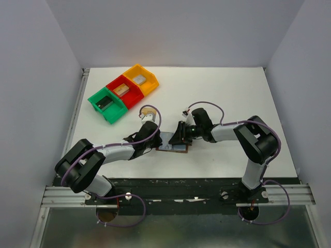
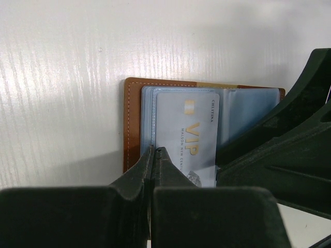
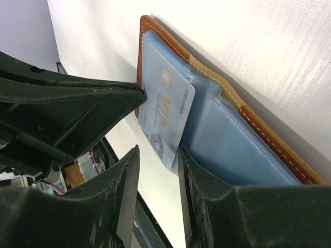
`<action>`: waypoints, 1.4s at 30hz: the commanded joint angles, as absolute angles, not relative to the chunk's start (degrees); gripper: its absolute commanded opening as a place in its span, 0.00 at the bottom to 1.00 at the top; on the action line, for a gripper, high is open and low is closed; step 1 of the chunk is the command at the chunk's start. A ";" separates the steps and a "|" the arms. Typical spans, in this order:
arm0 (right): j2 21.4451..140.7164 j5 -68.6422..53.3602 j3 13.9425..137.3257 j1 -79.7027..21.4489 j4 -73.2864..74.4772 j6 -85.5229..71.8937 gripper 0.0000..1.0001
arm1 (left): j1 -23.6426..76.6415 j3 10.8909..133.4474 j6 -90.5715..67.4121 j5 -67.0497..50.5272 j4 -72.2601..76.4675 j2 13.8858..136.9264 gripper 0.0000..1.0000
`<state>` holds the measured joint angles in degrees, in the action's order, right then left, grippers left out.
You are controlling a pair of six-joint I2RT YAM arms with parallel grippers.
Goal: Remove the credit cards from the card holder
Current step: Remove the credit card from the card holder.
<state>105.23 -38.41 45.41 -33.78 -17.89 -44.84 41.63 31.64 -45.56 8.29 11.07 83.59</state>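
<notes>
**Two grippers meet at the open card holder**

Two black-and-white arms reach in toward the middle of the white table (image 1: 232,93), where the brown leather bifold card holder (image 1: 173,146) lies opened flat, its stitched edge framing light-blue clear sleeves. One silvery light-blue credit card (image 2: 194,134), printed with gold "VIP" lettering, sticks partway out of the sleeves on the holder's left half, its free end toward the arms' bases.

In the left wrist view, the left gripper (image 2: 155,151) has its fingers pressed together. Their tips touch the edge of the sleeves just beside the card's long side. Whether anything thin is caught between them cannot be told.

The right gripper (image 3: 158,152) has its fingers partly spread. The card's (image 3: 165,111) protruding corner lies in the gap between them, and neither pad is visibly clamped on it. The leather spine (image 3: 269,135) runs away behind it.

Well apart, at the table's far left, three plastic bins sit in a diagonal row: green (image 1: 98,99), red (image 1: 115,82) and yellow (image 1: 151,77), each with a small block inside.
</notes>
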 commanded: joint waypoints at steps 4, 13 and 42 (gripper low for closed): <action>106.61 -36.56 47.20 -33.93 -14.85 -42.19 0.45 | 41.84 29.18 -46.06 7.12 7.03 84.02 0.04; 106.87 -35.16 47.46 -33.93 -12.39 -40.87 0.48 | 41.75 28.92 -46.41 7.12 6.77 83.76 0.04; 108.72 -44.12 45.44 -33.92 -28.65 -49.83 0.43 | 42.27 28.57 -45.88 5.19 8.61 84.64 0.00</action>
